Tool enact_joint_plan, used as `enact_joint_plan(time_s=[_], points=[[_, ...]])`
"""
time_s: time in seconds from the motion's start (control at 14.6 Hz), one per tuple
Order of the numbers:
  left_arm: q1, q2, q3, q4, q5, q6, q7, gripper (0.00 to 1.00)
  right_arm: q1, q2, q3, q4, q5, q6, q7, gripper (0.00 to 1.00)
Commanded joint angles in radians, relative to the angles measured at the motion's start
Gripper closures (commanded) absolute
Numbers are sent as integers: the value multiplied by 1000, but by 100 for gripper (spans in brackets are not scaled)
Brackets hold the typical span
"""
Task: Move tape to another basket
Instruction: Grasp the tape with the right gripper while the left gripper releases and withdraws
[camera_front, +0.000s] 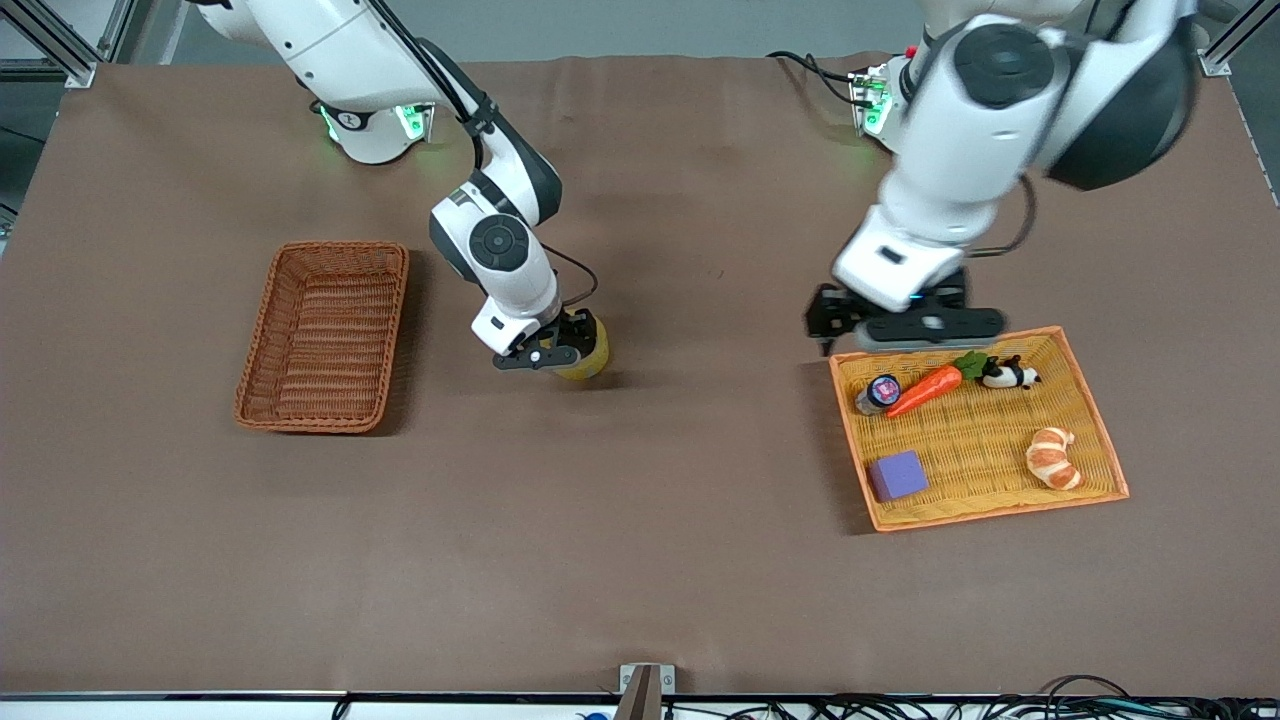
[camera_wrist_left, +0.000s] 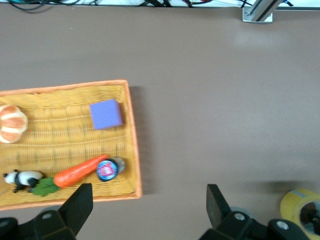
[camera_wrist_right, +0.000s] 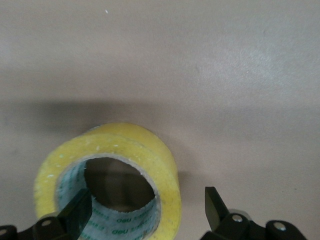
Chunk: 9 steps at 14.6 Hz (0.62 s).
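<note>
The tape, a yellowish roll with a greyish core, is at the table's middle, between the basket and the yellow tray. My right gripper is right over it and open. In the right wrist view the roll lies with its hole facing the camera; my right gripper has one finger inside the core and the other outside the wall with a gap showing. The brown wicker basket stands empty toward the right arm's end. My left gripper is open and empty over the yellow tray's farther edge. The left wrist view also shows the tape.
A flat yellow tray with an orange rim lies toward the left arm's end. It holds a purple cube, a carrot, a small round tin, a toy panda and a croissant.
</note>
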Motion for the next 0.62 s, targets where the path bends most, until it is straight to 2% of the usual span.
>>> enact_joint_plan(time_s=[0.0, 0.14, 0.27, 0.41, 0.48, 0.55], points=[[102, -78, -9, -27, -108, -35, 138, 0, 2, -7, -3, -22, -17, 13, 23, 0], [165, -110, -9, -26, -153, -74, 239, 0, 4, 1, -3, -41, -17, 37, 23, 1], [191, -126, -3, -20, -164, -94, 292, 0, 2, 1, -3, -80, -52, 100, 22, 18], [197, -126, 0, -5, -164, -98, 298, 0, -2, 1, -3, -82, -80, 105, 19, 49], [197, -123, 2, 3, -164, -98, 298, 0, -2, 1, -3, -79, -81, 100, 19, 71], [197, -118, 2, 12, -164, -98, 298, 0, -1, 1, -3, -78, -81, 99, 20, 87]])
